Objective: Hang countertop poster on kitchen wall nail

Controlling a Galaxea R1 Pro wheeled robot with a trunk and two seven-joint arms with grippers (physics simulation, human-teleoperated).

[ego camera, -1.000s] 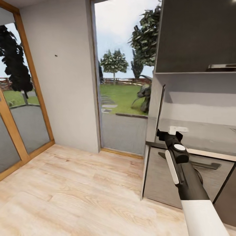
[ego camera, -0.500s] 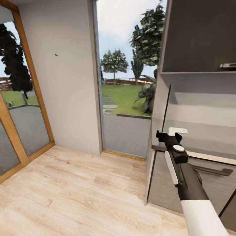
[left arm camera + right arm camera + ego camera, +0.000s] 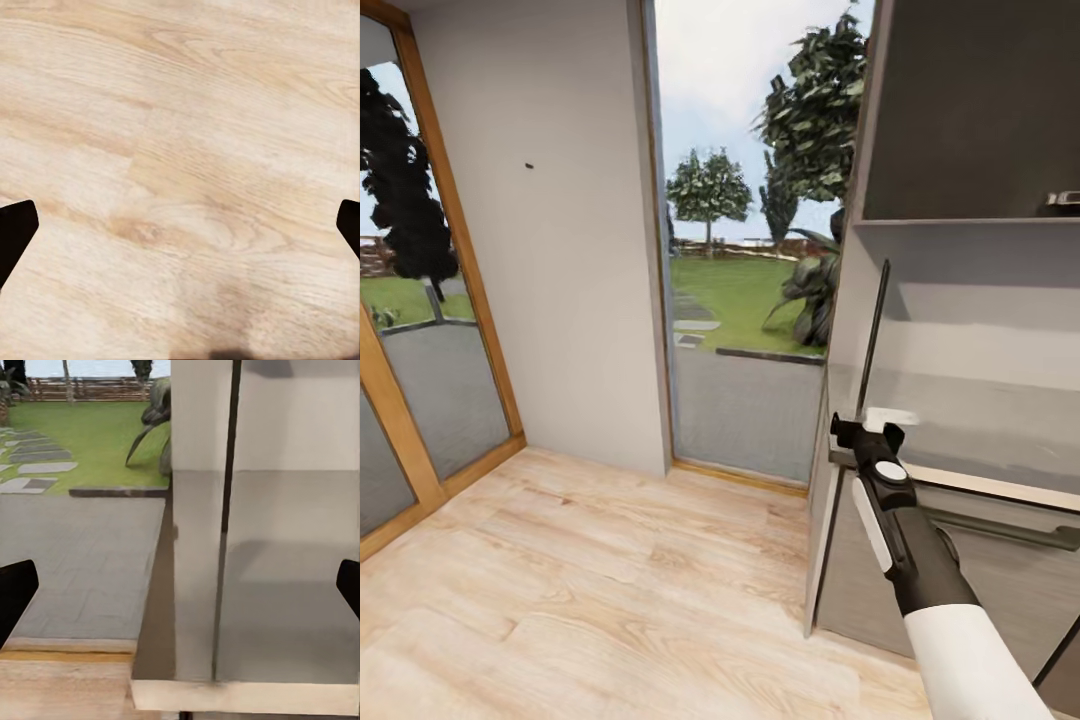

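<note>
Thin black-framed poster (image 3: pixel 874 335) stands edge-on, long axis vertical, just beyond the right end effector (image 3: pixel 866 428) on the glossy grey kitchen countertop; its fingers released wide.

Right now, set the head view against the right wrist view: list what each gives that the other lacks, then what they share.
Head view: the wall nail, a dark speck on the light-grey wall, the wood-framed glass door, the upper cabinet, the bar handle and the right arm.
Right wrist view: a close look between the right pincer's dark fingertips, at the poster's thin edge above a light strip.
Both: the poster edge-on, the kitchen countertop, the lawn and the spiky plant.
</note>
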